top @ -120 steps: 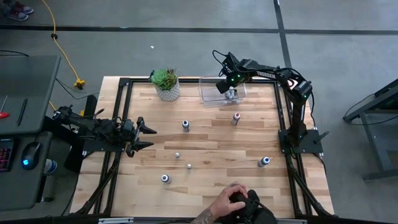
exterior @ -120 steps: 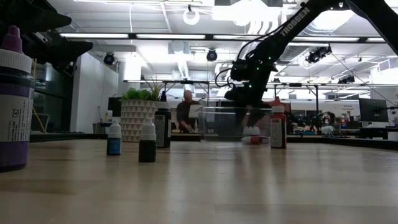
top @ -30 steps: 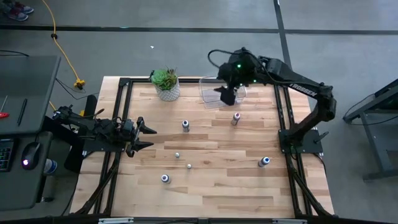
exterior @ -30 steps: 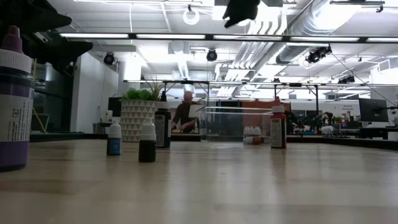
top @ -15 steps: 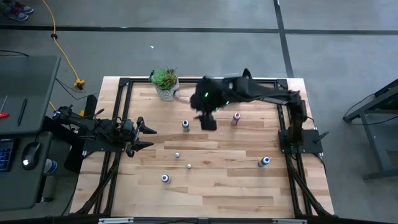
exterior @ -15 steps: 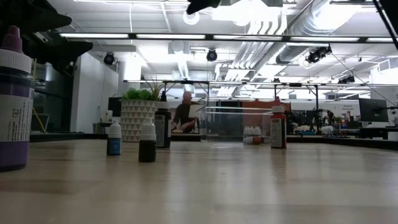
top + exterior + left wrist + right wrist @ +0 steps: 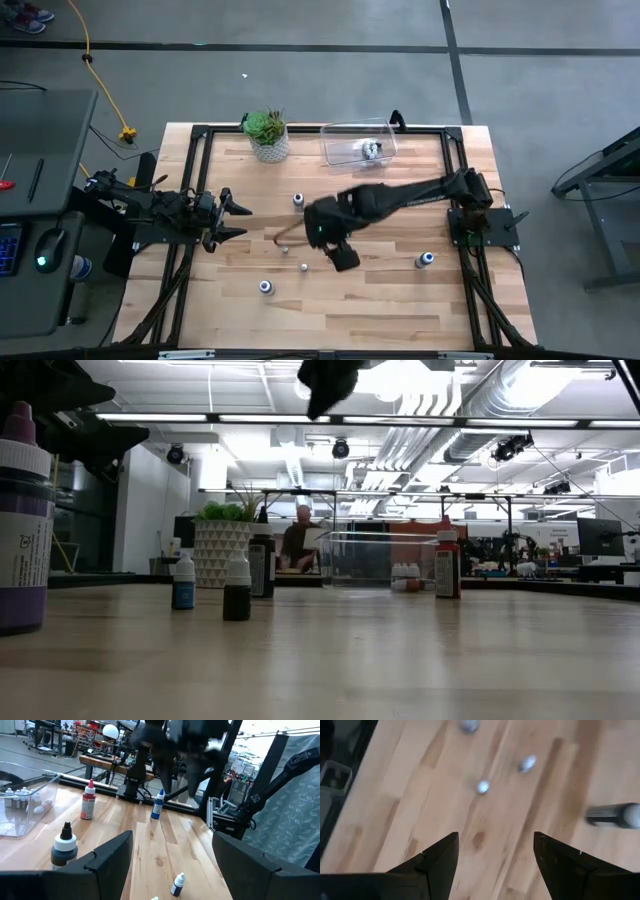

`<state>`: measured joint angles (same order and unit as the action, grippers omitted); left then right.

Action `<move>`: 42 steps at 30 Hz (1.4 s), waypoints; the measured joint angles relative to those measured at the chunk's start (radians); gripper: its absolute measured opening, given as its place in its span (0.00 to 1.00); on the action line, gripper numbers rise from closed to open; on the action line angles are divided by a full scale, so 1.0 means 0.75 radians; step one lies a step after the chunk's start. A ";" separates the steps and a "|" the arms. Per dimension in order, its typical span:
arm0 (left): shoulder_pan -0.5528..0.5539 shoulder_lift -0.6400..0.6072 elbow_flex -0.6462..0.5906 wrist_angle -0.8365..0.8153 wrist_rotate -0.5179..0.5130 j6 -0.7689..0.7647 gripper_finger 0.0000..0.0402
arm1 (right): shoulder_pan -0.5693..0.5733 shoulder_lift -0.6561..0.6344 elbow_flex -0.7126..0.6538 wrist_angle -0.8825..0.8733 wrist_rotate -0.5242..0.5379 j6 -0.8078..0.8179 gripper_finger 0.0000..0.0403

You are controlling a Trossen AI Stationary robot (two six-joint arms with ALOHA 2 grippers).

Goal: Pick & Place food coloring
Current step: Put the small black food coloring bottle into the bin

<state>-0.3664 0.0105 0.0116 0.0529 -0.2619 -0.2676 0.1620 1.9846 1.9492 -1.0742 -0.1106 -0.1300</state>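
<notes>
A: Which step is judged to be in hand?

B: A reach for the next bottle, it seems; the right tool (image 7: 341,257) is carried high over the middle of the tabletop (image 7: 400,300), its fingers spread wide and nothing held between them; the left tool (image 7: 232,220) is parked at nine o'clock, also open.

A: Where is the food coloring found?

B: It is scattered; some small bottles are seen already inside the clear bin (image 7: 358,144) at twelve o'clock; a red-topped bottle (image 7: 88,801) and a blue-topped bottle (image 7: 425,260) stand toward two and four o'clock; two tiny bottles (image 7: 304,267) lie near the centre.

A: What is called for next?

B: Probably a descent over one tiny bottle, then a closing of the fingers.
</notes>
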 joint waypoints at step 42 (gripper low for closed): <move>-0.001 0.000 0.000 0.000 0.000 0.000 0.68 | 0.089 0.254 -0.401 0.790 0.093 0.177 0.61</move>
<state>-0.3668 0.0105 0.0116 0.0532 -0.2619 -0.2673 0.2286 2.1754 1.6485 -0.4817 -0.0406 0.0029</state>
